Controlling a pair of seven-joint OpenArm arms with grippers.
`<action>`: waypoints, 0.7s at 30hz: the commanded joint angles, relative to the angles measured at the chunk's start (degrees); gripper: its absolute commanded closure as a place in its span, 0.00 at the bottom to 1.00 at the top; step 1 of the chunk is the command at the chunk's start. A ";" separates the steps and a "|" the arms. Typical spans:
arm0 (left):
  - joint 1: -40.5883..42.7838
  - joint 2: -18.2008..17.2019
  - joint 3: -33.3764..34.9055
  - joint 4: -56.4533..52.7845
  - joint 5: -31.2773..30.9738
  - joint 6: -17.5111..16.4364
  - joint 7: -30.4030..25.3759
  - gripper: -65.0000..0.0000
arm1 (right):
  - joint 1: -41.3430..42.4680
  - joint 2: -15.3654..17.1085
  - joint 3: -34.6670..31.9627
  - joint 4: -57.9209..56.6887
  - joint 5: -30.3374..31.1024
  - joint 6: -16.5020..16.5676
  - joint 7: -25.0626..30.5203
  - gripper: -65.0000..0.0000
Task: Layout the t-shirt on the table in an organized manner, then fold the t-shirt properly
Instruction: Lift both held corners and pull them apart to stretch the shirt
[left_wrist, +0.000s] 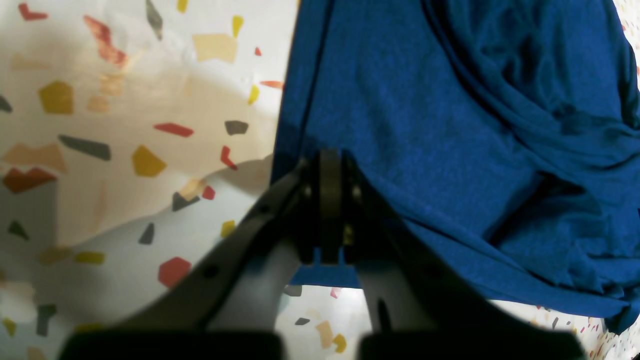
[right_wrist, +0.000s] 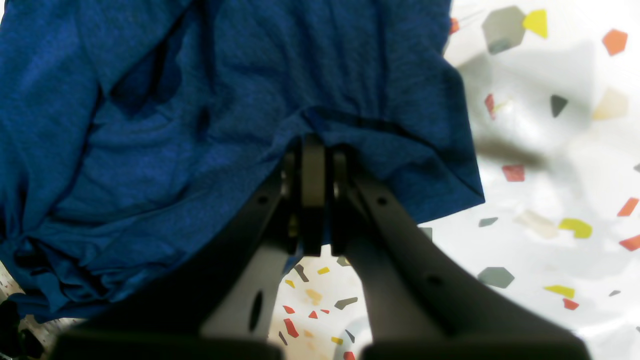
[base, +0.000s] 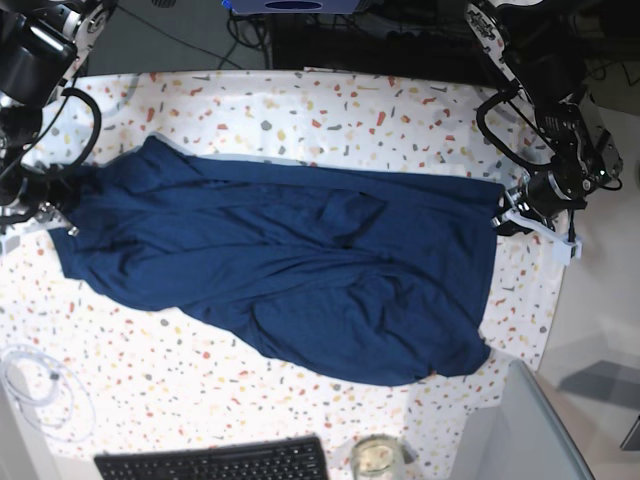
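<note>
The dark navy t-shirt (base: 300, 260) lies stretched and wrinkled across the speckled table (base: 350, 110), pulled between both arms. In the base view my left gripper (base: 505, 215) sits at the shirt's right edge and my right gripper (base: 62, 195) at its left end. The left wrist view shows the left gripper (left_wrist: 330, 165) shut on the edge of the t-shirt (left_wrist: 425, 125), the fabric tenting up from the table (left_wrist: 125, 200). In the right wrist view, the right gripper (right_wrist: 314, 150) is shut on a hem fold of the t-shirt (right_wrist: 200, 125) above the table (right_wrist: 550, 175).
A black keyboard (base: 215, 462) and a glass jar (base: 375, 457) sit at the table's front edge. A coiled white cable (base: 35, 385) lies at the front left. A grey panel (base: 525, 430) stands at the front right corner. Dark cables run behind the table.
</note>
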 joint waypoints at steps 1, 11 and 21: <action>-0.93 -0.67 -0.09 0.81 -0.92 0.01 -0.87 1.00 | 0.97 1.16 0.03 1.14 0.43 0.03 1.01 1.00; -1.02 -0.67 -0.09 0.81 -0.92 0.10 -1.04 1.00 | 1.84 1.16 -4.63 1.31 0.43 0.03 1.10 1.00; -2.16 -0.93 -0.09 -3.23 -0.92 4.14 -6.49 1.00 | 1.93 1.16 -5.42 0.87 0.43 0.03 3.47 1.00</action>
